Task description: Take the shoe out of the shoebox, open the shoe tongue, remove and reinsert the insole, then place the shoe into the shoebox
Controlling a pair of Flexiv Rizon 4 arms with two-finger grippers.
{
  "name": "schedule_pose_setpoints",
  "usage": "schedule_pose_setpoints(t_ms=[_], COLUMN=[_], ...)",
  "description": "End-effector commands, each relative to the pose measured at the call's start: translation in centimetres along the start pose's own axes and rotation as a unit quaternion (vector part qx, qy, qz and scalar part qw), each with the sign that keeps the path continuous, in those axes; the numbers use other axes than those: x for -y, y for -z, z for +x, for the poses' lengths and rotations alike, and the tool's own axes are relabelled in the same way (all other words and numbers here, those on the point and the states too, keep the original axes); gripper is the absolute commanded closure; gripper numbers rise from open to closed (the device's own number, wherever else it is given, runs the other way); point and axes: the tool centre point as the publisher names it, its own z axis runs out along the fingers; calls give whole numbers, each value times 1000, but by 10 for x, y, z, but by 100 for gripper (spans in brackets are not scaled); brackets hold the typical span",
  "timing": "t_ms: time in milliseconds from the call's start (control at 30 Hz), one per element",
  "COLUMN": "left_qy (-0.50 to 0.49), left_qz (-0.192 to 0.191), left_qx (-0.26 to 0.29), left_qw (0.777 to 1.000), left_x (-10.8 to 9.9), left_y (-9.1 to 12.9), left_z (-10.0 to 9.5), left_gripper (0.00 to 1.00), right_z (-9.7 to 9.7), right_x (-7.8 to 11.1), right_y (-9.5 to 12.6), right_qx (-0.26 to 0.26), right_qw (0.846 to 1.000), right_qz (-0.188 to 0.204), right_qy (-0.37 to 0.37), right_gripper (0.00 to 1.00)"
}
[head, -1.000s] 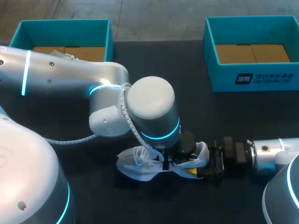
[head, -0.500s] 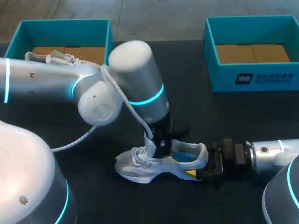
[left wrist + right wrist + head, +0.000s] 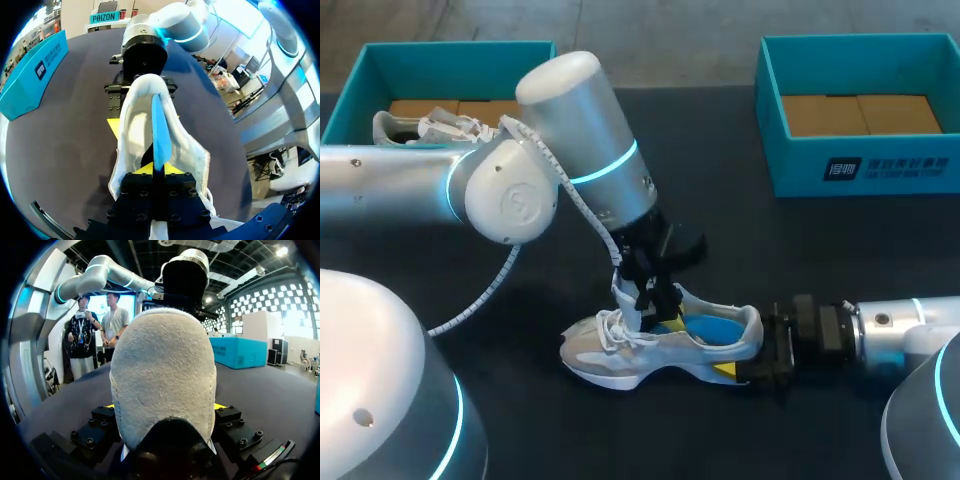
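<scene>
A white and grey sneaker (image 3: 610,355) lies upright on the black table, toe to the left. Its blue insole (image 3: 705,328) shows inside the opening. My left gripper (image 3: 655,300) comes down over the tongue area. In the left wrist view it (image 3: 159,169) is shut on the front end of the insole (image 3: 160,130), which stands on edge inside the shoe (image 3: 130,125). My right gripper (image 3: 745,352) holds the heel from the right. In the right wrist view the grey heel (image 3: 162,365) fills the space between its fingers (image 3: 162,407).
A teal shoebox (image 3: 545,70) at the back left holds a second shoe (image 3: 430,127). Another teal shoebox (image 3: 770,110) stands at the back right with only cardboard inside. Bare black tabletop lies between the boxes and the shoe.
My left arm has swung up and back to the left, uncovering the shoe. The blue insole has come into view, raised at the front. The right gripper has kept its hold on the heel.
</scene>
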Motion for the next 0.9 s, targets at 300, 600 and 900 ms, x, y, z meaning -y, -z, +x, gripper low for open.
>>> schedule_pose_setpoints(t_ms=[300, 600, 900], left_qy=[-5, -16, -29], left_qz=[27, 6, -9], left_qx=[-4, 7, 37], left_qw=[1000, 1000, 999], left_x=[-9, 2, 10], left_y=[16, 7, 2], left_z=[4, 13, 16], left_gripper=[100, 100, 63], right_z=[2, 2, 2], right_x=[7, 7, 7], right_y=[3, 3, 3], right_qx=[2, 2, 2], right_qw=[1000, 1000, 1000], right_qz=[2, 2, 2], right_qy=[0, 0, 0], right_gripper=[100, 100, 100])
